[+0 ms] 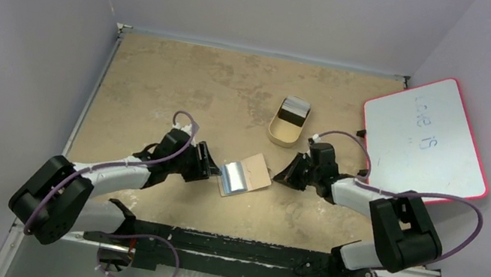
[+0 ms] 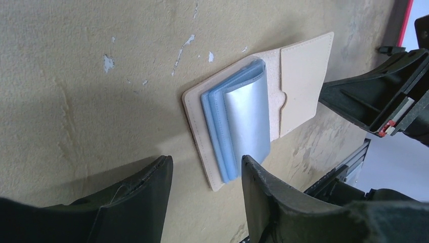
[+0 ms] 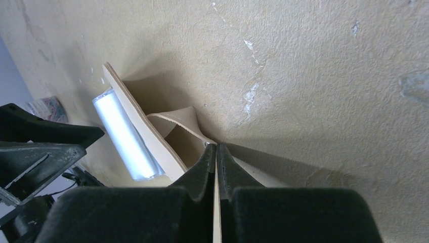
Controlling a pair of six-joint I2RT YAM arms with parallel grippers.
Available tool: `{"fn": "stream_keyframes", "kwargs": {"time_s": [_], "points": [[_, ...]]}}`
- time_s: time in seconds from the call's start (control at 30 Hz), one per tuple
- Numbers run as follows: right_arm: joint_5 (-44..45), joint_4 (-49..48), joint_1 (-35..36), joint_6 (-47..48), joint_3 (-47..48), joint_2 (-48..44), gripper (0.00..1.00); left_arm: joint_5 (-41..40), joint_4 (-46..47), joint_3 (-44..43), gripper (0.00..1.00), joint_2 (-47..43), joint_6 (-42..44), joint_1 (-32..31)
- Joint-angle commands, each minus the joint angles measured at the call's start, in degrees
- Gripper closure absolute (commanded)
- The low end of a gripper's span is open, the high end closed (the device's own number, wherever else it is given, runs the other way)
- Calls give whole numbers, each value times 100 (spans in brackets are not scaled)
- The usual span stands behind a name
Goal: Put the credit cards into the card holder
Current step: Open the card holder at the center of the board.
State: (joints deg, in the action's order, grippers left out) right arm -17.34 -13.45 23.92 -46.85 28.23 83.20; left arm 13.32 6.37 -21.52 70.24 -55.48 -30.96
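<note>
The left arm (image 1: 118,175) reaches from its base at the near-left corner of the desk (image 1: 161,78), low and inward to the right, with its wrist close above the surface. The right arm (image 1: 355,192) mirrors it, stretching in to the left, so the two tips face each other across the card holder (image 1: 257,170), which lies spread open on the desk between them. The left jaws stand open and hold nothing. In the left wrist view their two dark fingers (image 2: 146,202) flank the near edge of the plastic sleeves (image 2: 243,119), a pale blue-grey stack lying on the holder's panel nearer the left arm, the top sleeve shiny and bowed. The right jaws are pressed closed at the holder's opposite edge. A thin pale strip between them runs on from a lifted, curling leather flap (image 3: 177,119), so they appear to pinch the card holder there. The number of sleeves in the stack is hard to count, and whether the finger nearer the stack touches it cannot be told. From above, the sleeves read only as a bright glare patch; the raised flap shows only in the right wrist view. Only the top view takes in the tan oval tray (image 1: 281,136) farther back, with something dark inside, and the whole pink-edged whiteboard (image 1: 425,140) at the right, its handwriting too small to read.
</note>
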Motion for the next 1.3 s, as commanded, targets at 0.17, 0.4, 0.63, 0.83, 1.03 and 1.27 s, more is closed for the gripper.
{"fn": "stream_keyframes", "kwargs": {"time_s": [0.17, 0.4, 0.63, 0.83, 1.03, 1.27], "points": [[691, 573, -19, 410, 201, -385, 89, 87, 1134, -24, 51, 593, -248, -86], [854, 1630, -10, 929, 953, -1285, 61, -71, 977, -258, 55, 679, -130, -92], [1108, 1855, 876, 994, 1509, -1475, 56, -12, 1025, -350, 57, 738, -203, -94], [1312, 1487, 1635, 1083, 1745, -727, 52, -43, 643, -430, 58, 375, -222, -94], [1842, 1479, 1756, 1324, 1969, 185, 59, -439, 212, -369, 58, 99, -184, -94], [2282, 1453, 1750, 1104, 1743, 1099, 71, 289, 1168, -57, 52, 187, -739, -94]]}}
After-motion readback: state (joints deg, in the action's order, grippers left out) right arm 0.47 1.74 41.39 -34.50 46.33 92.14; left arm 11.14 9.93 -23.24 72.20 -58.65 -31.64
